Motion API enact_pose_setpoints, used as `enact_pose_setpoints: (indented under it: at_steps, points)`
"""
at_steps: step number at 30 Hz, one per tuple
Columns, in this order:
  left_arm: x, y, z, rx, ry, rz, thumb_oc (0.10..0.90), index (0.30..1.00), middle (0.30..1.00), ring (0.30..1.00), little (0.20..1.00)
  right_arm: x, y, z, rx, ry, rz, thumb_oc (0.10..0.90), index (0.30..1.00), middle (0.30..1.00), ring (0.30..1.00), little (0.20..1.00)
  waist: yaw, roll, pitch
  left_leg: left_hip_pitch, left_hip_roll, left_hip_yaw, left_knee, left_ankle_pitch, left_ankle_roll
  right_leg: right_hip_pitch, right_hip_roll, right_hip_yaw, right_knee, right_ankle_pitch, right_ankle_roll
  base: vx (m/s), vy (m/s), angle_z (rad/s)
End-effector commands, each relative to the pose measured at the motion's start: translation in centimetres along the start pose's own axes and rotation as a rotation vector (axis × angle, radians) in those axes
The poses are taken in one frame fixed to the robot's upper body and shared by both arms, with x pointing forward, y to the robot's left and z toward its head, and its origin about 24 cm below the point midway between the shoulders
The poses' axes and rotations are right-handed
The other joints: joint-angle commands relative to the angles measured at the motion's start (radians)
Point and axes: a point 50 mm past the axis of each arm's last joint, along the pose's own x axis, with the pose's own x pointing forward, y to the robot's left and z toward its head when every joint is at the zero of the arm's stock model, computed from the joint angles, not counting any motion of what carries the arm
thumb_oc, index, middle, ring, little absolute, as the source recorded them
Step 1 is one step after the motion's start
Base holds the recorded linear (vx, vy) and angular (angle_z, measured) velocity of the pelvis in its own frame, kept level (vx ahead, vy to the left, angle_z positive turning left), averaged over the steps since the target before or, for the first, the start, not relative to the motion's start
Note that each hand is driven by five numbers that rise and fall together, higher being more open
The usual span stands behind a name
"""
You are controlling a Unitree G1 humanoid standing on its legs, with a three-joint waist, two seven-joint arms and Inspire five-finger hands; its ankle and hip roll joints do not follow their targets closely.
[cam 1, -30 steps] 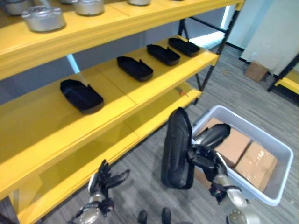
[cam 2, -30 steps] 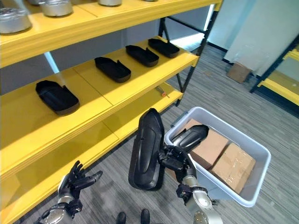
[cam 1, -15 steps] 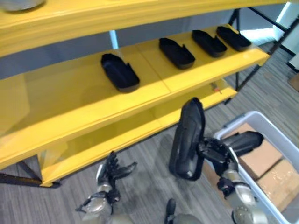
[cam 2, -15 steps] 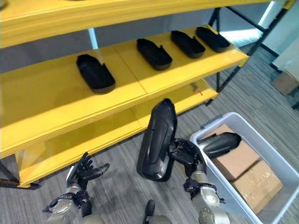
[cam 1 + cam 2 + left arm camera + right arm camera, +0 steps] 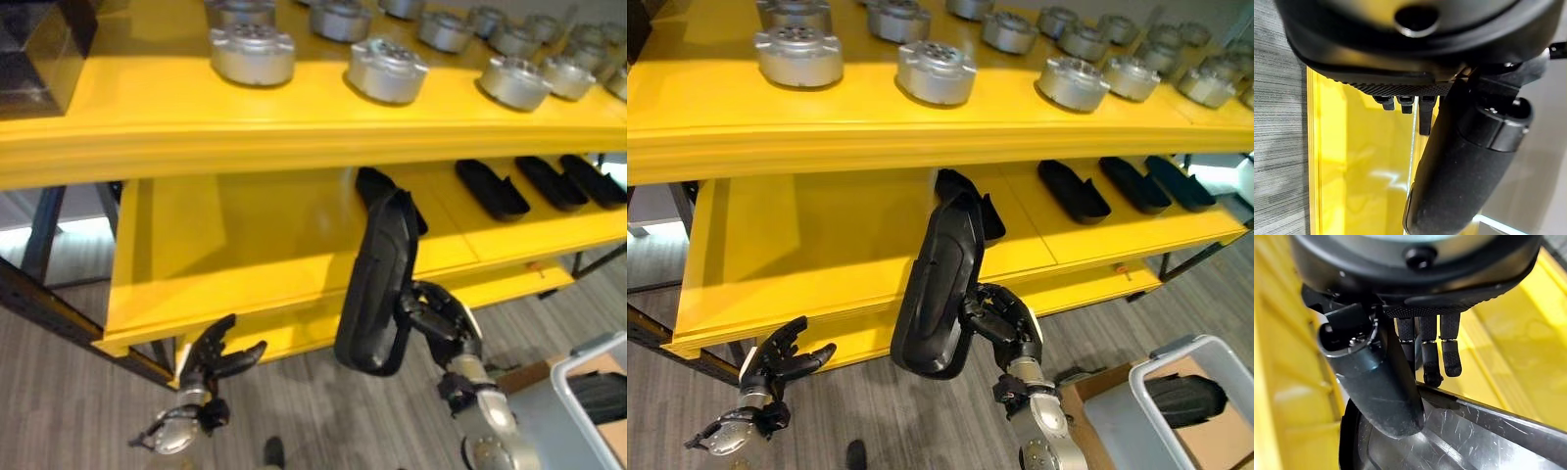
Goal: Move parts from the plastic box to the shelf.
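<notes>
Right hand (image 5: pixel 1004 318) pinching long black shell part (image 5: pixel 939 286), fingers and thumb curled on its edge, part held upright just in front of yellow shelf's (image 5: pixel 823 264) middle level. Whole view swung since a second ago: camera turned from plastic box (image 5: pixel 1151 411) toward shelf, box now at lower right, another black part (image 5: pixel 1185 399) left inside. Carry leg looks nearly over; placement on bare stretch of middle level next. Left hand (image 5: pixel 774 364) low at left, fingers spread, holding nothing, as before. Black parts (image 5: pixel 1073 191) already in row on shelf; metal discs (image 5: pixel 937 70) above.
</notes>
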Motion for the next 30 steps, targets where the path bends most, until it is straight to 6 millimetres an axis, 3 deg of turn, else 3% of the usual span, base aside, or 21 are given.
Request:
enact_pose_setpoints:
  at_steps: [1,3,8,13,16,24,26,27,30]
  points:
    - [0.7,-1.9,3.3,-0.042,-0.185,-0.052,0.900,1.000,1.000,1.000,1.000,1.4,1.3,6.8,-0.101,-0.327,0.140,0.400,0.300,0.300,0.300,0.300,-0.011,0.063,-0.063,0.017,0.095,0.000,-0.008,-0.039,-0.053,0.002,0.055,-0.016,0.004,-0.145,-0.008,0.03,0.001,-0.15]
    - [0.5,-1.9,2.9,-0.043,-0.169,-0.052,0.900,1.000,1.000,1.000,1.000,1.3,1.9,7.5,-0.127,-0.355,0.179,0.400,0.300,0.300,0.300,0.300,-0.005,0.048,-0.070,0.024,0.095,-0.002,-0.008,-0.045,-0.051,0.008,0.057,-0.015,0.001,-0.141,-0.005,0.04,-0.008,-0.09]
    - [0.3,-2.2,2.5,-0.053,-0.148,-0.068,0.900,1.000,1.000,1.000,1.000,3.7,6.1,8.6,-0.167,-0.387,0.361,0.400,0.300,0.300,0.300,0.300,0.028,0.035,-0.077,0.022,0.100,-0.006,-0.008,-0.046,-0.054,0.017,0.064,-0.026,-0.009,-0.137,-0.005,0.02,-0.007,-0.06]
    - [0.7,-3.0,3.1,-0.059,-0.160,-0.103,0.900,1.000,1.000,1.000,1.000,6.3,10.4,7.7,-0.124,-0.332,0.471,0.400,0.300,0.300,0.300,0.300,0.082,0.021,-0.064,0.012,0.103,-0.020,-0.006,-0.040,-0.057,0.033,0.067,-0.057,-0.025,-0.130,-0.004,0.02,-0.020,0.14]
    - [0.7,-3.1,3.4,-0.068,-0.162,-0.113,0.900,1.000,1.000,1.000,1.000,7.7,11.6,7.0,-0.123,-0.292,0.469,0.400,0.300,0.300,0.300,0.300,0.113,0.014,-0.056,0.004,0.098,-0.025,0.002,-0.045,-0.054,0.037,0.064,-0.067,-0.032,-0.119,-0.002,0.02,0.005,0.19]
    - [0.9,-2.5,3.8,-0.075,-0.169,-0.094,0.900,1.000,1.000,1.000,1.000,9.7,14.3,7.9,-0.130,-0.312,0.472,0.400,0.300,0.300,0.300,0.300,0.179,-0.006,-0.027,-0.039,0.064,-0.044,0.072,-0.088,-0.029,0.027,0.034,-0.065,-0.024,-0.075,0.013,0.01,0.048,0.06]
    - [0.9,-2.3,3.9,-0.068,-0.173,-0.089,0.900,1.000,1.000,1.000,1.000,10.2,15.0,8.0,-0.125,-0.309,0.468,0.400,0.300,0.300,0.300,0.300,0.204,-0.012,-0.013,-0.061,0.037,-0.060,0.103,-0.114,-0.008,0.017,0.012,-0.068,-0.006,-0.049,0.018,0.01,0.166,0.05]
    - [1.0,-2.0,4.4,-0.056,-0.190,-0.082,0.900,1.000,1.000,1.000,1.000,10.6,15.0,8.7,-0.124,-0.330,0.447,0.400,0.300,0.300,0.300,0.300,0.219,-0.006,0.010,-0.075,0.024,-0.072,0.129,-0.133,0.010,-0.005,-0.011,-0.076,0.065,-0.018,0.022,0.01,0.156,0.12]
    - [1.2,-1.9,4.8,-0.043,-0.204,-0.083,0.900,1.000,1.000,1.000,1.000,10.8,14.8,9.0,-0.120,-0.335,0.433,0.400,0.300,0.300,0.300,0.300,0.217,0.009,0.032,-0.076,0.017,-0.084,0.134,-0.136,0.027,-0.043,-0.030,-0.060,0.160,0.023,0.014,-0.02,0.130,0.30]
